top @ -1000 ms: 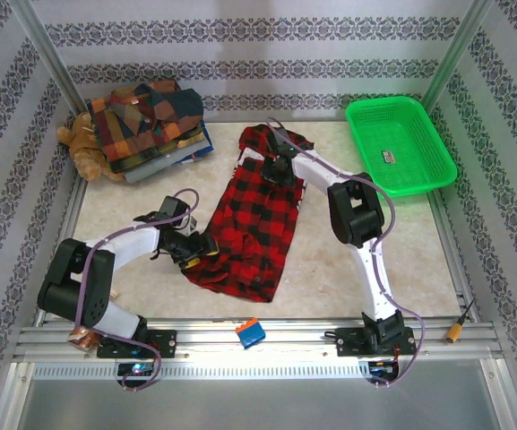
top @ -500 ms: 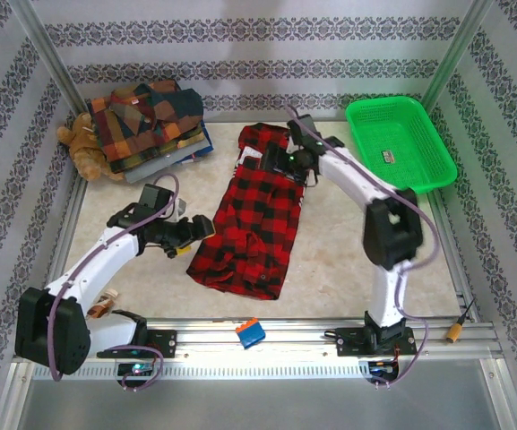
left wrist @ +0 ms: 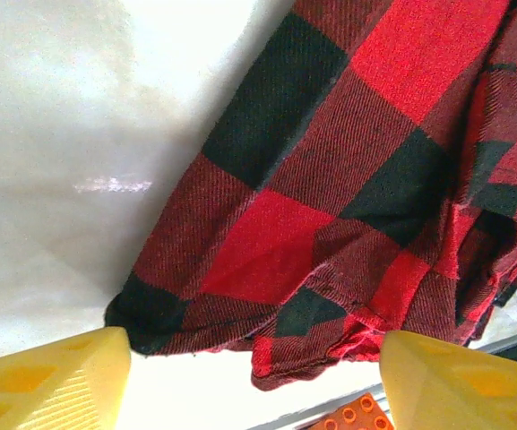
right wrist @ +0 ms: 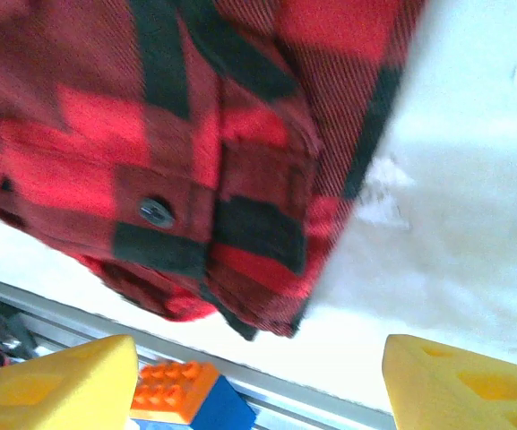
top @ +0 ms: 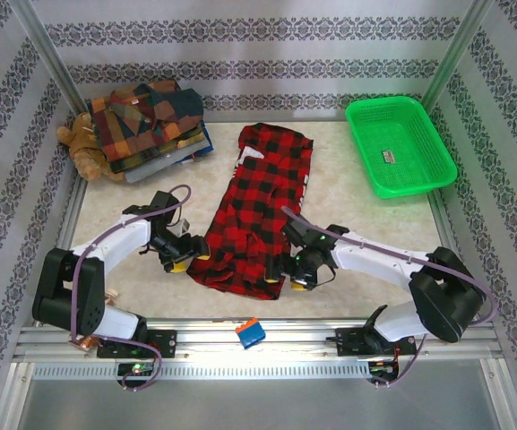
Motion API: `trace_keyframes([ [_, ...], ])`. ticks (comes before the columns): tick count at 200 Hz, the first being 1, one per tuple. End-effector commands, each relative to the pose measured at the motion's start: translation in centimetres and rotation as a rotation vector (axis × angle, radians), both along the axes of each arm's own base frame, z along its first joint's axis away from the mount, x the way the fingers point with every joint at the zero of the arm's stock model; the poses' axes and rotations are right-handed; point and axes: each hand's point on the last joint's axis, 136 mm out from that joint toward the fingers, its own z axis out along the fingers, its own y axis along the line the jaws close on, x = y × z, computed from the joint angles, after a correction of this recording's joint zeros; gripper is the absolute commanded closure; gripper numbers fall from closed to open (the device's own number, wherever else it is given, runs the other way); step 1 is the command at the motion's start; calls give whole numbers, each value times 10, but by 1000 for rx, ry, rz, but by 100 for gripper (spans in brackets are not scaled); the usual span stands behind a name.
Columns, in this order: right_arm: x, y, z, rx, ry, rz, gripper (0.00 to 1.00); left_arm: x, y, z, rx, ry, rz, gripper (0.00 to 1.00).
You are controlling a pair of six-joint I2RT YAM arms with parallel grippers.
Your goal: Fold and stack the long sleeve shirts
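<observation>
A red-and-black check shirt [top: 260, 204] lies lengthwise on the table, folded narrow, with its collar at the far end. My left gripper [top: 189, 256] stands open at the shirt's near left corner; in the left wrist view the hem [left wrist: 330, 215] lies just ahead of the yellow fingertips [left wrist: 52, 381], and my left gripper [left wrist: 254, 385] holds nothing. My right gripper [top: 295, 271] stands open at the near right corner. In the right wrist view the shirt's buttoned edge [right wrist: 195, 152] lies ahead of my right gripper [right wrist: 258, 385]. Folded patchwork plaid shirts [top: 149, 121] are stacked at the back left.
A brown teddy bear [top: 82, 149] lies beside the stack. A green basket [top: 400, 143] stands at the back right. An orange-and-blue block [top: 250, 333] sits on the front rail, also seen as the block [right wrist: 182, 396] under the right wrist. Bare table [top: 366, 215] lies right of the shirt.
My right arm has swung from the shirt's collar end down to its near right corner. My left gripper stayed close to the near left corner.
</observation>
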Motion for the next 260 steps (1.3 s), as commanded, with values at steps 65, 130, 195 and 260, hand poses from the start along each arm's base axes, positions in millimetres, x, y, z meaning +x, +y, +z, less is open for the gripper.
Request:
trace_keyframes([
  [65,-8,34,-21,13,54,-13,32,-9,7,-12,45,29,-45,33],
  [130,-11,31,-29,-50,67,-4,33,-4,0,-20,14,32,-46,37],
  [195,-8,35,-42,-87,93,1,50,-13,0,-39,27,97,-73,53],
  [260,-8,34,-30,-70,82,5,93,-6,-6,-22,-4,68,-87,98],
])
